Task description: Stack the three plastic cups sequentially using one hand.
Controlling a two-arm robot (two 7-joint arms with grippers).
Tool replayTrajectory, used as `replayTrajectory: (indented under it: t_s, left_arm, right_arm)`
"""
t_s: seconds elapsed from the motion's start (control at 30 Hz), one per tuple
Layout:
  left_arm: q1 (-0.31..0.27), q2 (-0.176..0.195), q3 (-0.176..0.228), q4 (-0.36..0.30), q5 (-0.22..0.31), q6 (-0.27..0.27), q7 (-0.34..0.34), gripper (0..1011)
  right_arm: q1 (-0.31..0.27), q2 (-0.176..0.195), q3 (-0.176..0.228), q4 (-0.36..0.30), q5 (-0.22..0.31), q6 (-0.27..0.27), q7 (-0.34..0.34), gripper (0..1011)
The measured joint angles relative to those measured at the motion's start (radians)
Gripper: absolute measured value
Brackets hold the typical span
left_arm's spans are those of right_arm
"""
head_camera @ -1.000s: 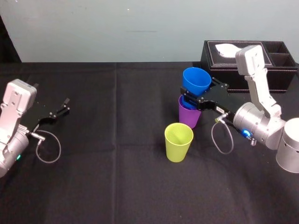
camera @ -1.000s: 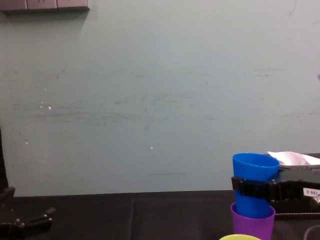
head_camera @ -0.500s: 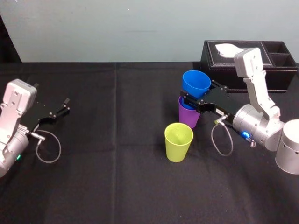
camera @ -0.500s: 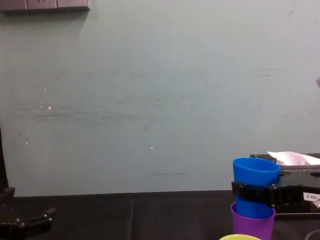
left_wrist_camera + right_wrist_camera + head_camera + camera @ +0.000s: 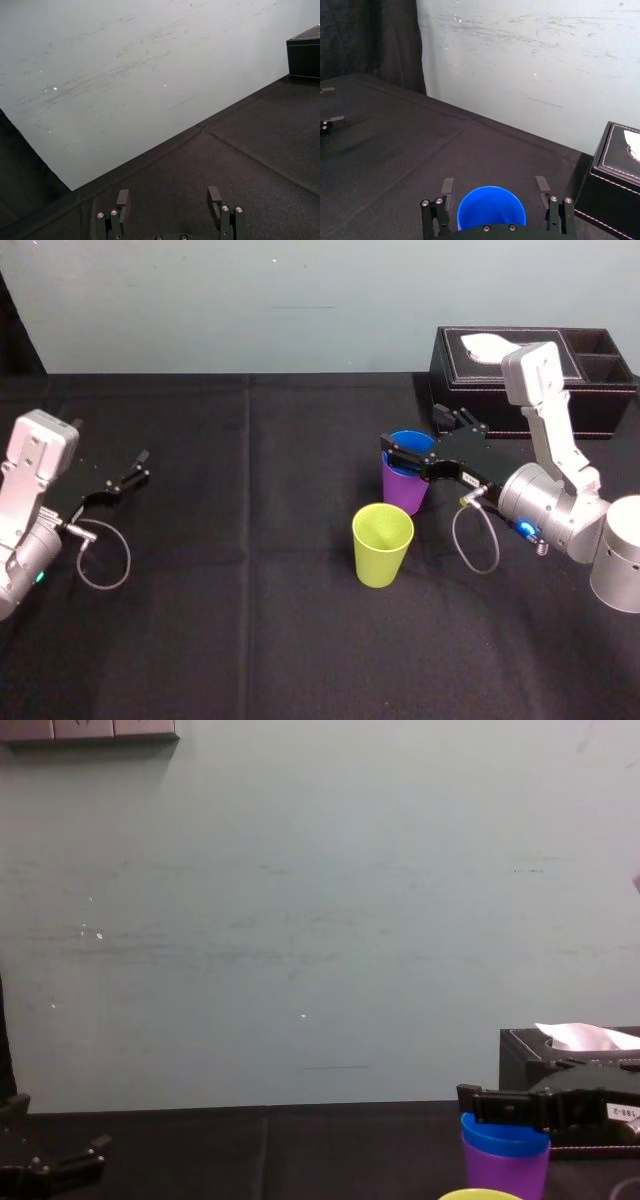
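The blue cup (image 5: pixel 408 443) sits nested inside the purple cup (image 5: pixel 405 492), with just its rim showing above the purple one. My right gripper (image 5: pixel 415 436) is open, a finger on each side of the blue rim (image 5: pixel 491 207) with a gap to each. From the chest, the blue cup (image 5: pixel 493 1129) and purple cup (image 5: pixel 505 1170) stand just under the right gripper (image 5: pixel 500 1100). The yellow-green cup (image 5: pixel 382 543) stands alone, upright, nearer to me. My left gripper (image 5: pixel 130 472) rests open at the far left.
A black tissue box (image 5: pixel 540 365) with a white tissue stands behind the right arm at the back right. A black cloth (image 5: pixel 250 540) covers the table, with free room between the cups and the left arm.
The right gripper opened and the blue cup dropped from above the purple cup down into it. The left arm and the yellow-green cup stayed put.
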Motion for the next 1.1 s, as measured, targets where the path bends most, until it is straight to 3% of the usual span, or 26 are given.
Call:
replayTrajectory:
  t_s: [0.3,0.5,0.8,1.1]
  left_arm:
    - [0.0,0.0,0.0,0.0,0.0,0.0,0.0,1011]
    - [0.0,0.0,0.0,0.0,0.0,0.0,0.0,1011]
    - [0.0,0.0,0.0,0.0,0.0,0.0,0.0,1011]
    - [0.0,0.0,0.0,0.0,0.0,0.0,0.0,1011]
  right_arm:
    - [-0.008,0.005,0.006,-0.013,0.001,-0.003,0.0,1000]
    - [-0.053,0.043,0.041,-0.075,0.029,-0.001,0.021,1000]
    - [-0.201,0.16,0.1,-0.19,0.083,-0.037,0.082,1000]
    - [-0.362,0.266,0.13,-0.265,0.083,-0.118,0.124,1000]
